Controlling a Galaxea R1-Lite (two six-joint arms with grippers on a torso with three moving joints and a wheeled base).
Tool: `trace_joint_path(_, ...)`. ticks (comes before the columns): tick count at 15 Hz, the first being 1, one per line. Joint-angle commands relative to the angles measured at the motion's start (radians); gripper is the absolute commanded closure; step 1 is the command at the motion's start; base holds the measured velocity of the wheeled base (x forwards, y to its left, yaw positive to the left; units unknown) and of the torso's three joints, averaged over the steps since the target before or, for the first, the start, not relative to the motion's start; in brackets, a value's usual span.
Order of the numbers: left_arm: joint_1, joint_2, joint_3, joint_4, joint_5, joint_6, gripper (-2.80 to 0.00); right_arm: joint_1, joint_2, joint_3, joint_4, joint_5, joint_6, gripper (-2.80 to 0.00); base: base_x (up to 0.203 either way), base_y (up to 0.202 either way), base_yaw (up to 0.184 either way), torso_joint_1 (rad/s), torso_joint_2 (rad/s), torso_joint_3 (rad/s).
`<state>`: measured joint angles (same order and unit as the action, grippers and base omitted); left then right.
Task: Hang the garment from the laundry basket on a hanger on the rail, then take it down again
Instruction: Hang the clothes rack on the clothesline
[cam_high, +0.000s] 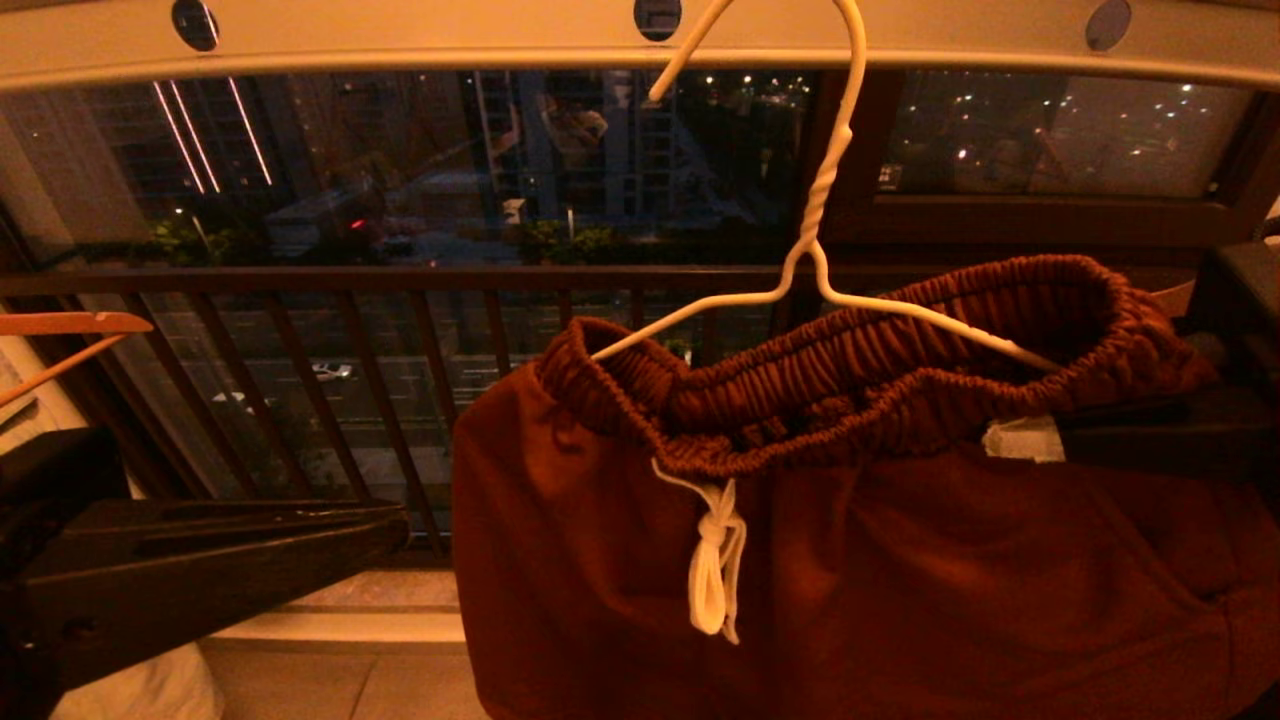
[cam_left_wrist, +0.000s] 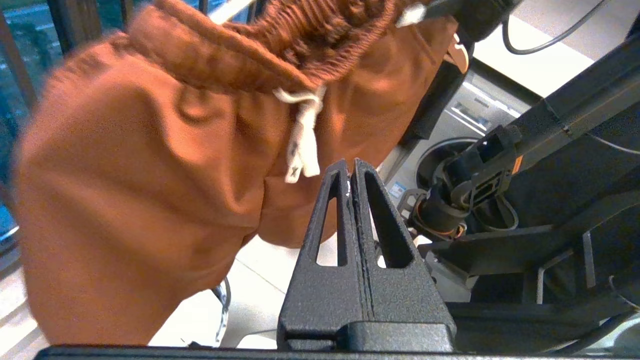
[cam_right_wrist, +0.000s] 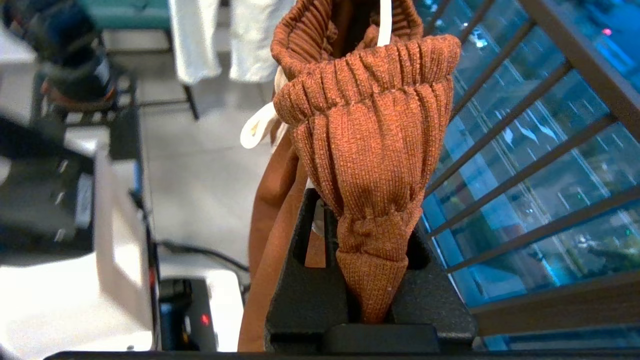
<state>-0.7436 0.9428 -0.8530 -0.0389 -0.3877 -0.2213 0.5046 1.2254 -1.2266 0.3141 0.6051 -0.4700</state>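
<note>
The garment (cam_high: 800, 540), rust-brown shorts with a white drawstring (cam_high: 715, 560), hangs by its waistband on the white wire hanger (cam_high: 820, 200). The hanger's hook reaches up past the cream rail (cam_high: 450, 45). My right gripper (cam_right_wrist: 370, 200) is shut on a bunched end of the waistband (cam_right_wrist: 370, 125) at the shorts' right side, where it also shows as a dark shape (cam_high: 1100, 425). My left gripper (cam_left_wrist: 350, 165) is shut and empty, just short of the shorts' front (cam_left_wrist: 150, 175), low on the left in the head view (cam_high: 390, 525). A patterned curved strip (cam_left_wrist: 222, 310) shows under the shorts; I cannot tell whether it is the laundry basket.
A dark barred railing (cam_high: 350, 280) and night window stand behind the shorts. A wooden hanger (cam_high: 70, 325) juts in at the far left. A washing machine front (cam_left_wrist: 450, 150) and my own base lie to the right. White cloth (cam_right_wrist: 225, 40) hangs further off.
</note>
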Motion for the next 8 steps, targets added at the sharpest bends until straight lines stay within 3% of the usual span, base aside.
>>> trace_joint_path(1,0.0,-0.002,0.0,-0.001,-0.002,-0.001,0.0,0.022,0.009,0.008,-0.034,-0.019,0.021,0.0,0.0,0.0,0.0,0.0,0.0,0.0)
trace_joint_path(5,0.0,-0.003,-0.014,0.0,0.014,0.001,0.0,0.095,0.014,0.037,-0.148,-0.117,0.095,0.0,0.0,0.0,0.0,0.0,0.0,0.0)
trace_joint_path(8,0.0,-0.004,-0.014,0.001,0.016,0.001,0.0,0.131,0.024,0.05,-0.198,-0.19,0.103,0.0,0.0,0.0,0.0,0.0,0.0,0.0)
